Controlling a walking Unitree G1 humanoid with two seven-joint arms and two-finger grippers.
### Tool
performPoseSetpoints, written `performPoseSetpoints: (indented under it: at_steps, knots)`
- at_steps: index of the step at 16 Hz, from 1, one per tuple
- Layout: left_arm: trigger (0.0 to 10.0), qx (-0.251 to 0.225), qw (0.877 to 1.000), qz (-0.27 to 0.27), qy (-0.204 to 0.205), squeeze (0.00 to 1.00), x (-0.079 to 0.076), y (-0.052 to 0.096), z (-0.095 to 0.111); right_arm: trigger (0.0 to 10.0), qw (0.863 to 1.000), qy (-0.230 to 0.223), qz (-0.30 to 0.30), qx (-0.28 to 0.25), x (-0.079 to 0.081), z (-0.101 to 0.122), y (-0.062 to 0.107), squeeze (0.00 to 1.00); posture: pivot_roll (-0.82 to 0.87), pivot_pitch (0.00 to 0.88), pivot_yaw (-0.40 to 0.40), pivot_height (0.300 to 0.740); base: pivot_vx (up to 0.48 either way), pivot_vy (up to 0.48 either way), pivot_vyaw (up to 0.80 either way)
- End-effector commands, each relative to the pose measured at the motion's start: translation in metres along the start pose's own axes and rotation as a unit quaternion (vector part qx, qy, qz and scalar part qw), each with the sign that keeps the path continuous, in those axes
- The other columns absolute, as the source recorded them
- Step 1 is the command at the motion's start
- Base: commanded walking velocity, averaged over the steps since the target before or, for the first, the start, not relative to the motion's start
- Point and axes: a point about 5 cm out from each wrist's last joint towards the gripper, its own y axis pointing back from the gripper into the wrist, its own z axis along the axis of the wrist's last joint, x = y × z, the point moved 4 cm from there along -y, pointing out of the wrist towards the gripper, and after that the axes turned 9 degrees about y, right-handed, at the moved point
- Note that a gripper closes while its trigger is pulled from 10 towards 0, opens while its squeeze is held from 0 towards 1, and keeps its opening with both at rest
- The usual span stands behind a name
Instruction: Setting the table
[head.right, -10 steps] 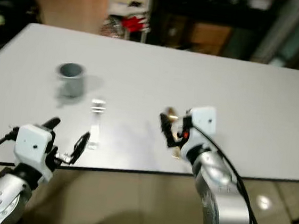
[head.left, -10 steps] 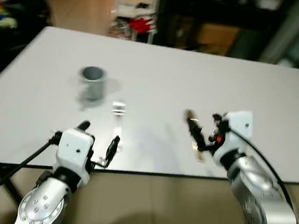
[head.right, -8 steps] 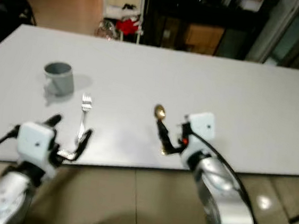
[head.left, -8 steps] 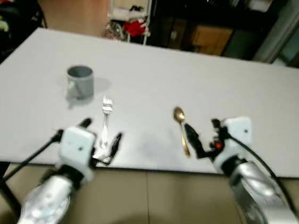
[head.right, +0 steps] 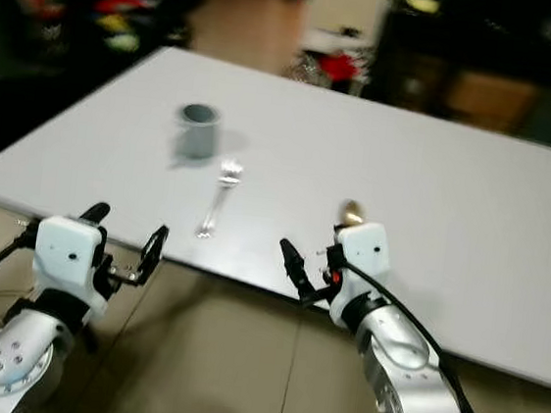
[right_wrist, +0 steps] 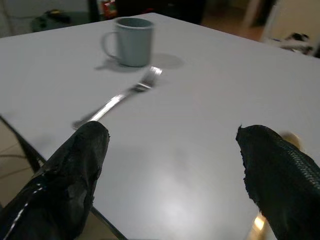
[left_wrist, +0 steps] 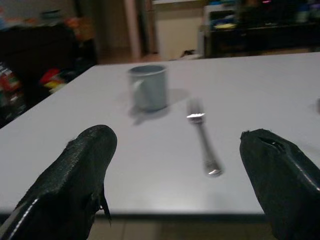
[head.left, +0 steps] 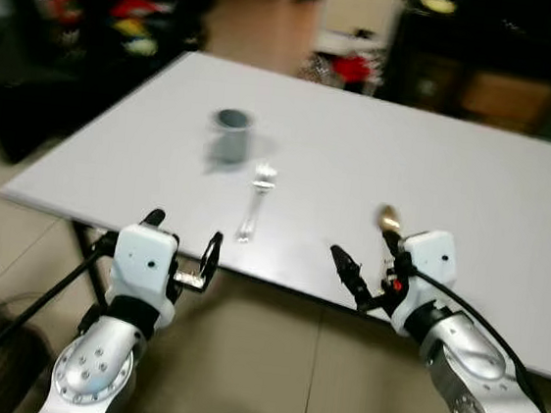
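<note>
Your left gripper (head.left: 182,246) hangs just off the near edge of the white table (head.left: 475,188), over the tiled floor (head.left: 269,364), with its two black fingers spread wide and nothing between them. Through the left wrist camera you see both fingertips (left_wrist: 85,165) framing the tabletop, well apart from each other.

Your right gripper (head.left: 367,275) sits at the same near edge, further along to your right. Its fingers are also spread wide and hold nothing; the right wrist camera shows the two fingertips (right_wrist: 75,170) far apart with bare table between them.

On the table you have three things. A grey mug (head.left: 231,133) stands upright toward the far left part of the surface, handle visible in the wrist views. A silver fork (head.left: 254,204) lies flat just beside the mug on its near side, tines toward the mug and handle pointing at the table's near edge, roughly ahead of your left gripper. A gold spoon (head.left: 389,221) lies flat close behind your right gripper, its bowl partly hidden by the white wrist housing; in the right wrist view it shows as a blurred gold shape by one fingertip.

You will find no readable writing or brand marks on the mug, cutlery or grippers; the head views are somewhat blurred.

Beyond the table, the dark background holds cluttered shelves and red items (head.left: 354,69) on the floor.
</note>
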Motion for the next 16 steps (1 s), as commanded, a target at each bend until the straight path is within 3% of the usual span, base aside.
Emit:
performPoseSetpoints:
  at_steps: [1,7,10,13,16]
  knots:
    - [10.0,0.016,1.000,0.003,-0.008,0.00,0.000,0.001,-0.007,10.0,1.000,0.002,-0.003,-0.004,-0.001,0.002,0.001,1.00,0.06,0.009,-0.030,0.740,0.000,0.000,0.80]
    - [10.0,0.025,1.000,0.011,-0.002,0.00,0.000,0.003,-0.008,10.0,1.000,0.003,0.010,-0.026,0.009,0.016,-0.001,1.00,0.06,0.032,-0.037,0.740,0.000,0.000,0.80]
    - [10.0,0.022,1.000,0.017,0.004,0.00,0.001,0.004,-0.006,10.0,1.000,0.004,0.023,-0.014,0.013,0.009,-0.003,1.00,0.08,0.012,-0.049,0.740,0.000,0.000,0.80]
    - [10.0,0.031,0.999,0.026,0.006,0.00,0.000,0.004,-0.012,10.0,0.999,0.006,0.030,-0.015,0.012,0.012,-0.007,1.00,0.06,0.031,-0.060,0.740,0.000,0.000,0.80]
    - [10.0,0.040,0.999,0.028,-0.002,0.00,0.003,0.007,-0.013,10.0,1.000,-0.005,0.019,-0.014,0.007,0.009,0.000,1.00,0.07,0.017,-0.048,0.740,0.000,0.000,0.80]
